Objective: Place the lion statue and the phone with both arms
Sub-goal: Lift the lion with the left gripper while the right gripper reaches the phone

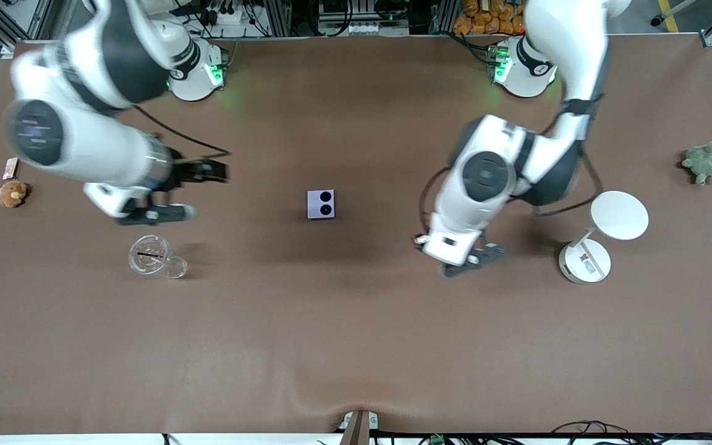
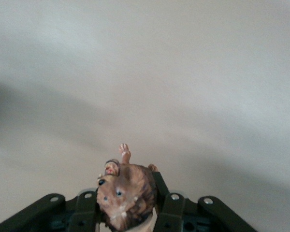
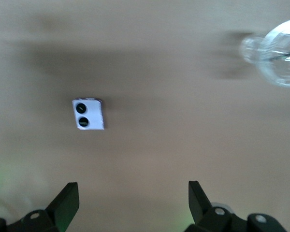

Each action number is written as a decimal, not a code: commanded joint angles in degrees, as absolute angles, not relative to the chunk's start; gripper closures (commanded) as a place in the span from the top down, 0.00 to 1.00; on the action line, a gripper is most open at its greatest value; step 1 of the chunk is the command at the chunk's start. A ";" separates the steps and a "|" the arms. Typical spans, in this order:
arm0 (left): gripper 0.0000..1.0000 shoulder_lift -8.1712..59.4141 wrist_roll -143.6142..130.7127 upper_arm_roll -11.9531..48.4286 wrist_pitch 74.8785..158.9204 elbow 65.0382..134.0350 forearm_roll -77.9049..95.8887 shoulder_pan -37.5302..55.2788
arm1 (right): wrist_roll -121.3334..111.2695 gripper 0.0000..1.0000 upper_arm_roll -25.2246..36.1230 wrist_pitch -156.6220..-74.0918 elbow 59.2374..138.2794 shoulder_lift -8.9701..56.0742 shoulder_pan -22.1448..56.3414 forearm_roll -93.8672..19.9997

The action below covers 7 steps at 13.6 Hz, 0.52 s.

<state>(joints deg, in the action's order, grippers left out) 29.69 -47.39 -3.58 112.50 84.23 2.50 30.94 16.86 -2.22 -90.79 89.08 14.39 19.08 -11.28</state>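
The lavender phone (image 1: 321, 204) lies flat on the brown table near its middle, with two black camera circles up; it also shows in the right wrist view (image 3: 89, 114). My right gripper (image 1: 173, 214) is open and empty, up over the table between the phone and a glass cup, with its fingers (image 3: 67, 203) wide apart. My left gripper (image 1: 476, 256) is shut on the reddish-brown lion statue (image 2: 128, 193) and holds it over bare table toward the left arm's end. In the front view the statue is hidden by the hand.
A clear glass cup (image 1: 149, 254) lies near the right gripper. A white round stand (image 1: 618, 214) with a base (image 1: 584, 261) stands beside the left gripper. A green plush turtle (image 1: 705, 162) and a brown plush toy (image 1: 12, 193) sit at the table's two ends.
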 commanded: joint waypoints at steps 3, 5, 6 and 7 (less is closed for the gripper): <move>0.14 29.62 -40.19 -2.99 111.53 85.43 -0.62 24.62 | 20.47 1.00 -1.85 -103.95 94.47 18.45 26.71 -12.30; 0.14 30.14 -35.88 -2.99 111.53 85.60 -0.62 22.42 | 21.44 1.00 -1.85 -109.39 98.33 18.98 28.56 -12.39; 0.14 30.93 -33.60 -2.99 111.53 85.69 -0.62 21.54 | 23.62 1.00 -1.93 -113.17 100.44 19.25 30.04 -12.74; 0.14 31.89 -31.14 -2.99 111.53 85.69 -0.62 20.58 | 26.43 1.00 -1.85 -117.90 102.46 20.29 31.62 -12.83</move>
